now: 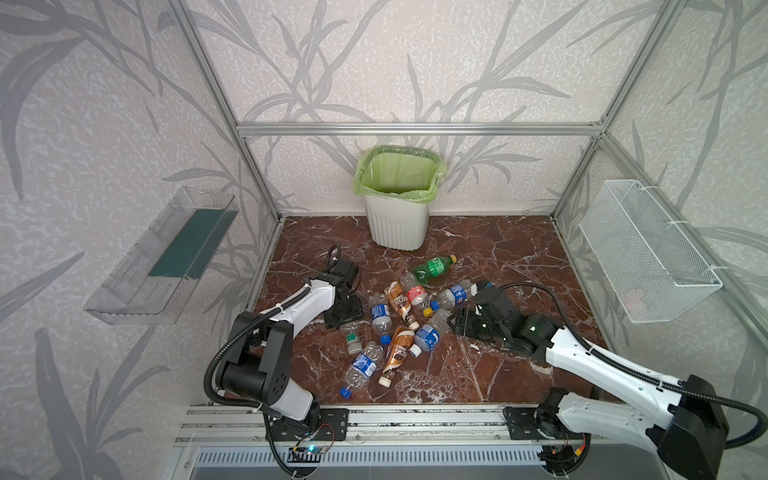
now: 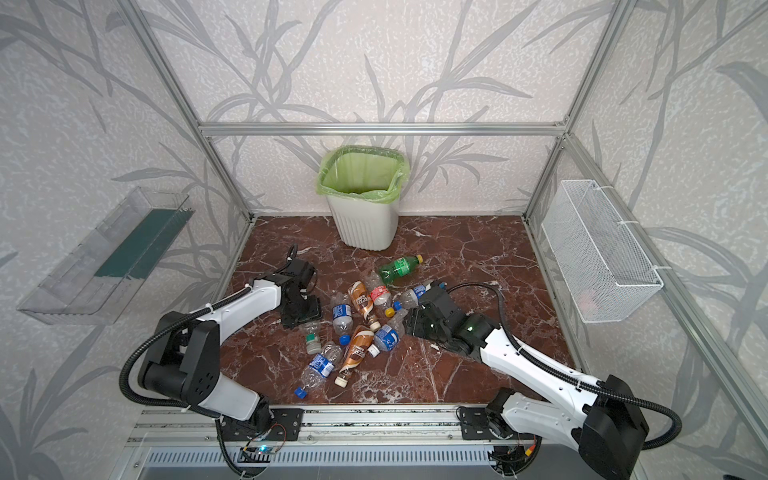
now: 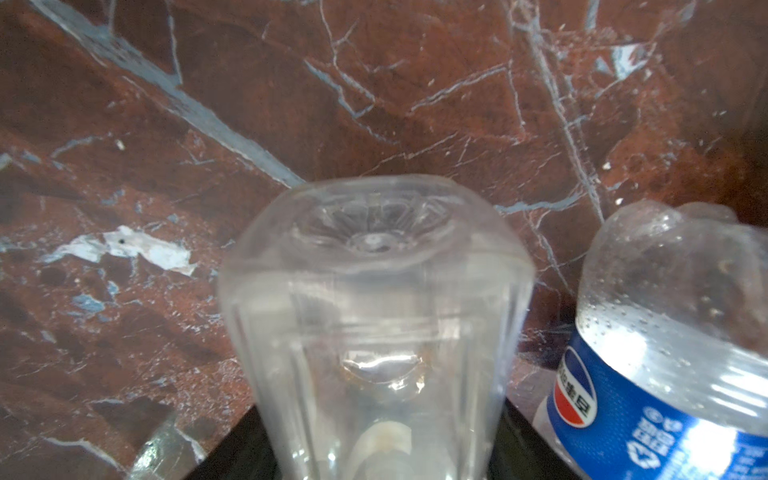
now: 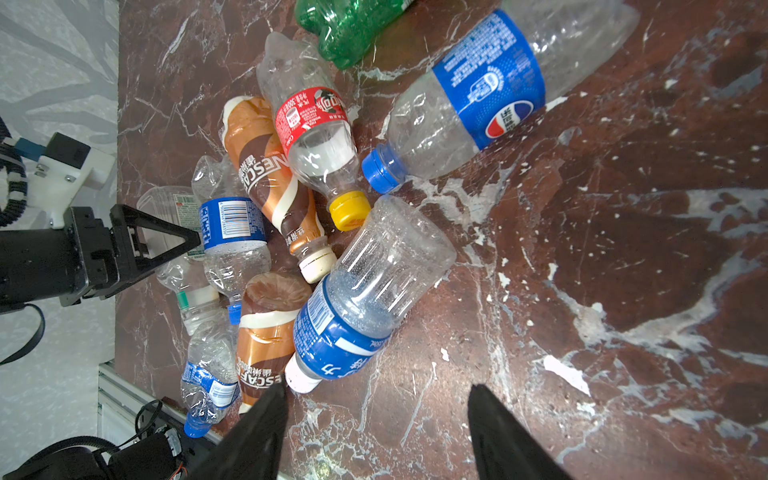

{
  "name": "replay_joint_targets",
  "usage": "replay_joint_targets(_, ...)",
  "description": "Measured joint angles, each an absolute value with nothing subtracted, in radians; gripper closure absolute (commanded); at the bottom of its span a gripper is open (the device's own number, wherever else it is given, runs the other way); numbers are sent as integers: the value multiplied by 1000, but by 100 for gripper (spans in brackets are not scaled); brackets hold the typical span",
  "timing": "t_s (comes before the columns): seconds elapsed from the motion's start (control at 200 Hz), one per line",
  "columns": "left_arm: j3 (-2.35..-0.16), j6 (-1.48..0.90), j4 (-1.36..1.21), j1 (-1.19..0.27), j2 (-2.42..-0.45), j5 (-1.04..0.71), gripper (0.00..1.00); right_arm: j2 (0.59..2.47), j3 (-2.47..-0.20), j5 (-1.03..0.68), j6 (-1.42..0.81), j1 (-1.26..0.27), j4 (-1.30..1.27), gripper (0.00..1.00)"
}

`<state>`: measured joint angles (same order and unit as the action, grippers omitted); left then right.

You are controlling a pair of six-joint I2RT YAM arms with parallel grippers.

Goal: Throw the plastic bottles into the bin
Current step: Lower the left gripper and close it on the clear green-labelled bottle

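I find the bin (image 1: 397, 228) upright at the rear of the table (image 1: 498, 257), green-lined. The plastic bottles (image 1: 380, 312) lie heaped mid-surface, well short of it. Right gripper (image 4: 378, 386): jaws partly apart, nothing between, just beside the heap. Left gripper (image 1: 347, 322): straddles a clear bottle (image 3: 374, 311); whether it is clamped, I cannot tell.

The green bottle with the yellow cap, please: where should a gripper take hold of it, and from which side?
Probably across the labelled middle of the green bottle, coming straight down from above, jaws spanning its width. It lies flat on its side at the far edge of the pile, nothing rests on it, and bare floor shows along both long sides.
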<state>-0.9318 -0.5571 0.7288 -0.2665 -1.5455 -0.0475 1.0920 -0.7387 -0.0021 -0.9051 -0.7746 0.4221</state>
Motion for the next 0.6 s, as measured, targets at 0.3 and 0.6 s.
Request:
replay_joint_targets(0.3, -905, -556, 730, -266, -1517, -52, 46, 1092, -739, -2, -905, -775, 420, 32)
replay_joint_targets(0.6, -853, -557, 766, -266, -1375, -52, 47, 1094, -734, -8, -906, -775, 410, 32)
